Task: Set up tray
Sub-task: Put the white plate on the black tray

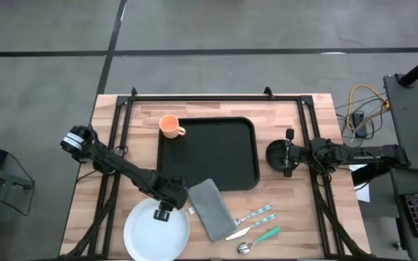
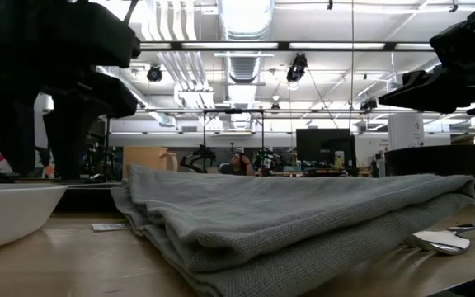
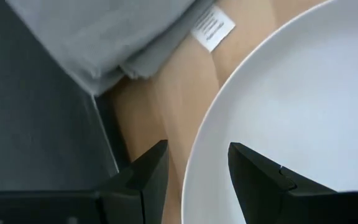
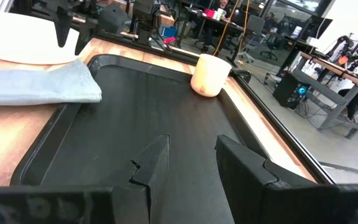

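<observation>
Left arm stretched diagonally inward, left gripper [image 1: 164, 212] pointing down with jaws parted, right arm reaching in from the side, right gripper [image 4: 190, 163] jaws apart, holding nothing

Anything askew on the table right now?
Yes: the grey napkin lies crooked, one corner overlapping the tray rim. The orange cup sits on the tray's far-left corner edge. Nothing spilled.

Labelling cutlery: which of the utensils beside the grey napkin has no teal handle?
None, not even the spoon nearest the table's front edge. The other utensils have teal on their handles; this one, at the bottom of the group, does too.
</observation>
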